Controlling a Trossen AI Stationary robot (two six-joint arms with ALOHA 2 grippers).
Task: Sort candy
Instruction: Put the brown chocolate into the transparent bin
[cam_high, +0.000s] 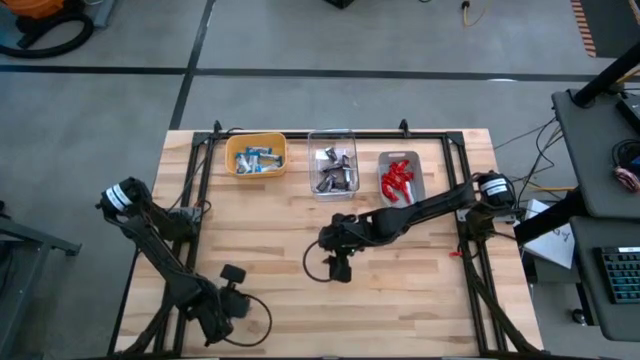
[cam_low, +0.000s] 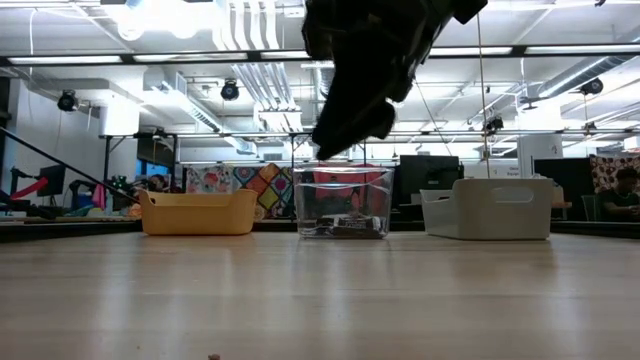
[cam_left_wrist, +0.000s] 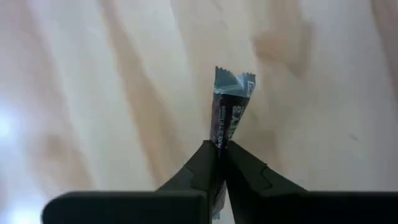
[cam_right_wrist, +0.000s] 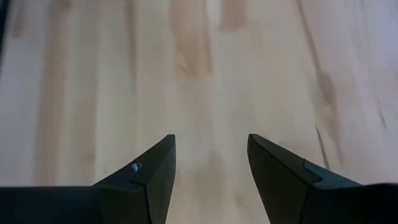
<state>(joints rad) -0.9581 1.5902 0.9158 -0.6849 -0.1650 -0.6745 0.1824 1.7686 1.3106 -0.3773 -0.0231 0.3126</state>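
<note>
A dark wrapped candy (cam_left_wrist: 231, 106) with a bluish crimped end sticks out past the fingertips of my left gripper (cam_left_wrist: 219, 146), which is shut on it near the table's front left (cam_high: 218, 322). My right gripper (cam_high: 340, 268) hangs open over bare wood at the table's middle, with nothing between its fingers (cam_right_wrist: 211, 149). In the low view its arm (cam_low: 360, 70) shows dark in front of the bins. Blue-and-white candy lies in the yellow bin (cam_high: 257, 155), dark candy in the clear bin (cam_high: 333, 170), and red candy in the grey bin (cam_high: 402, 178). My left gripper pinches the candy around its middle between its two fingers, which point steeply down and lie along the candy. The wrapper's crimped free end (cam_left_wrist: 235, 82) points away from the fingers toward the wood. Whether that end touches the table cannot be told.
The three bins stand in a row along the table's far edge. A black frame (cam_high: 470, 260) runs along the table's sides, with the arm bases at left (cam_high: 125, 197) and right (cam_high: 490, 188). Bare wood lies between the two grippers.
</note>
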